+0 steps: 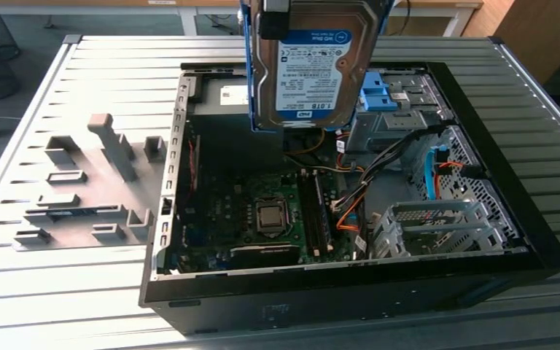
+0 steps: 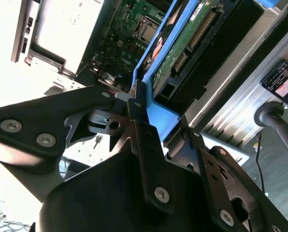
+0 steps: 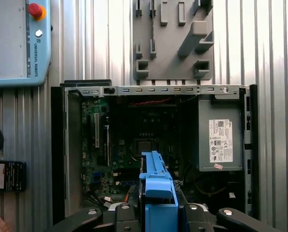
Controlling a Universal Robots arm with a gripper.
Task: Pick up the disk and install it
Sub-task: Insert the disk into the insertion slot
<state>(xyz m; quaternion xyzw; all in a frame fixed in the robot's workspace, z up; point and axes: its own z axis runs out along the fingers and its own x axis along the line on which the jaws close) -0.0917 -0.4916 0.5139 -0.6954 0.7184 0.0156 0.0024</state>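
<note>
the black gripper [image 2: 157, 115] was clenched on the blue-railed end of the disk [image 1: 314, 69], which hung upright just below it, above the open computer case [image 1: 542, 240] on the slatted metal table [image 1: 27, 292].

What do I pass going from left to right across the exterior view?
Grey plate with blocks on it → disk, held up high → silver metal cage
</note>
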